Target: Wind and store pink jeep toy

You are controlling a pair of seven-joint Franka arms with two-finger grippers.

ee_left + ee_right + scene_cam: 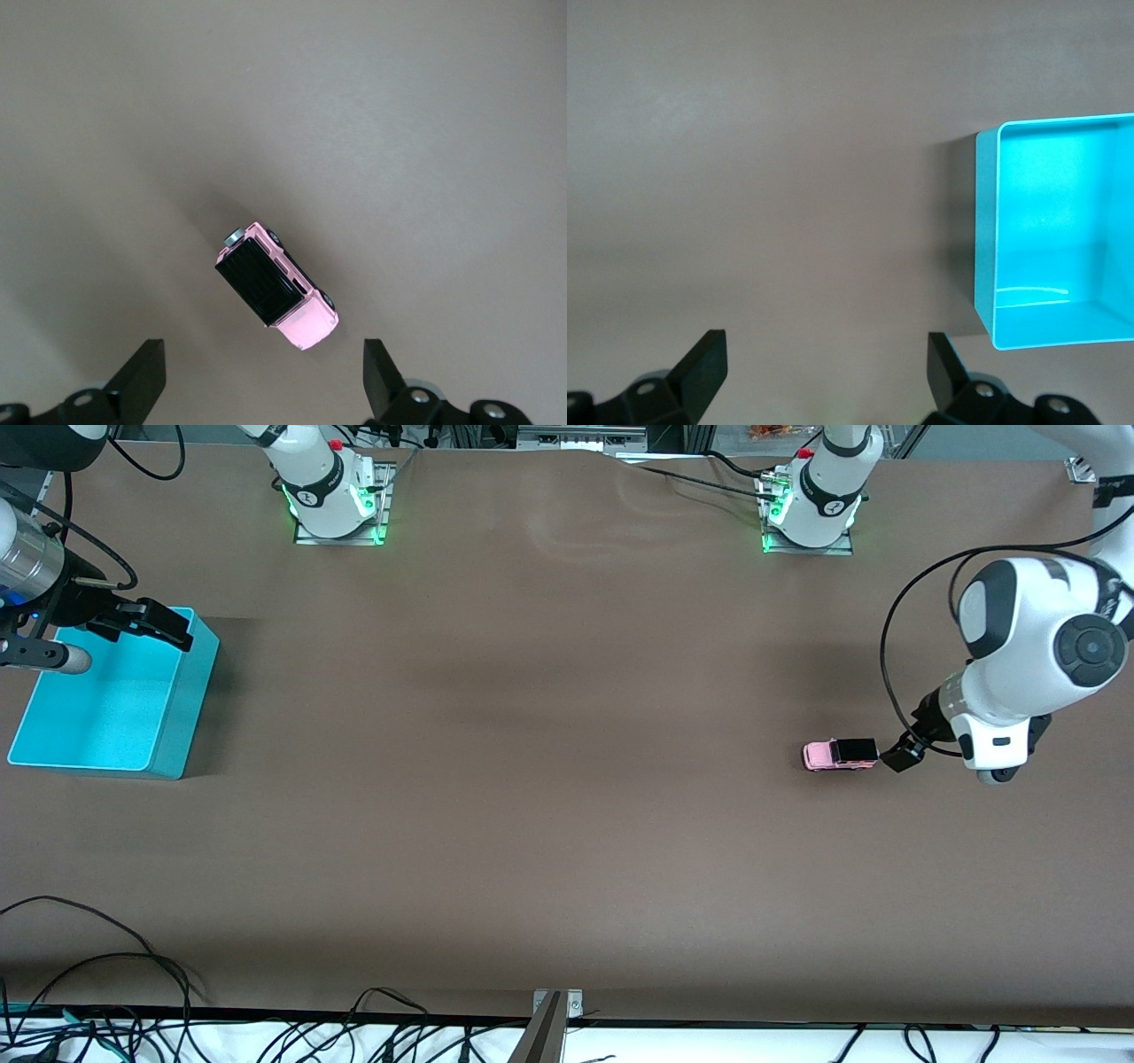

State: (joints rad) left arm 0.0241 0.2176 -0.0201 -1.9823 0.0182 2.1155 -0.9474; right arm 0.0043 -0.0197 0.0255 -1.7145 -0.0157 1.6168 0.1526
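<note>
While we look for brands or labels, we find no writing we can read on the pink jeep toy (839,755), on the turquoise bin (182,726) or on either arm. We see the jeep standing on its wheels on the brown table (549,779), toward the left arm's end, its black roof panel up. Our left gripper (902,759) hangs just beside the jeep, well above the table, and in the left wrist view its fingers (142,382) are spread wide apart with the jeep (276,285) ahead of them, untouched. Our right gripper (164,625) hovers over the bin's rim at the right arm's end, its jaws apart too, and that arm waits. Green lights glow at both bases, and black cables (115,992) trail along the table edge nearest the front camera.
</note>
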